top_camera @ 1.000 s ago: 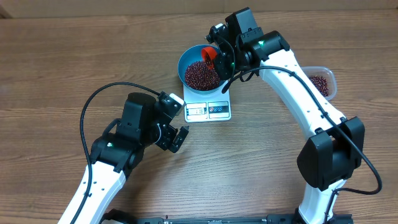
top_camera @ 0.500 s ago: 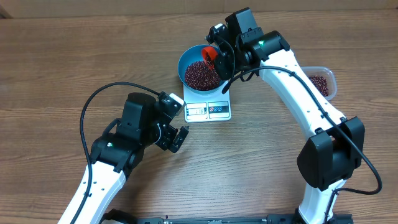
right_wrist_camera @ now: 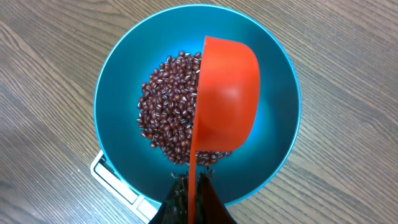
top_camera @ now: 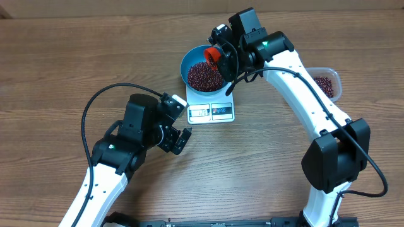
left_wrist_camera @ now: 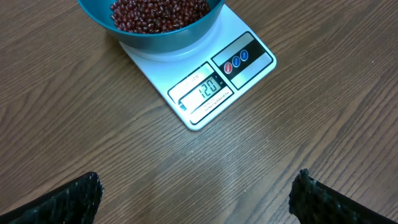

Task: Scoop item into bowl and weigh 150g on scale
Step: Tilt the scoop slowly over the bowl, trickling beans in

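Observation:
The blue bowl [top_camera: 190, 60] [right_wrist_camera: 273, 149] [left_wrist_camera: 155, 38] stands on the white scale [top_camera: 218, 112] [left_wrist_camera: 249, 62], holding a heap of red-brown beans [top_camera: 202, 77] [right_wrist_camera: 165, 112] [left_wrist_camera: 158, 12]. My right gripper [top_camera: 221, 60] [right_wrist_camera: 193, 179] is shut on the thin handle of an orange scoop [top_camera: 211, 55] [right_wrist_camera: 227, 102], which is tipped on its side over the beans inside the bowl. The left gripper [top_camera: 180, 140] [left_wrist_camera: 196, 193] hangs open over bare wood just in front of the scale's display, nothing between its fingers.
A clear plastic tub [top_camera: 336, 81] with more beans [top_camera: 324, 85] sits at the right, partly behind the right arm. A black cable [top_camera: 101, 101] loops over the table to the left of the left arm.

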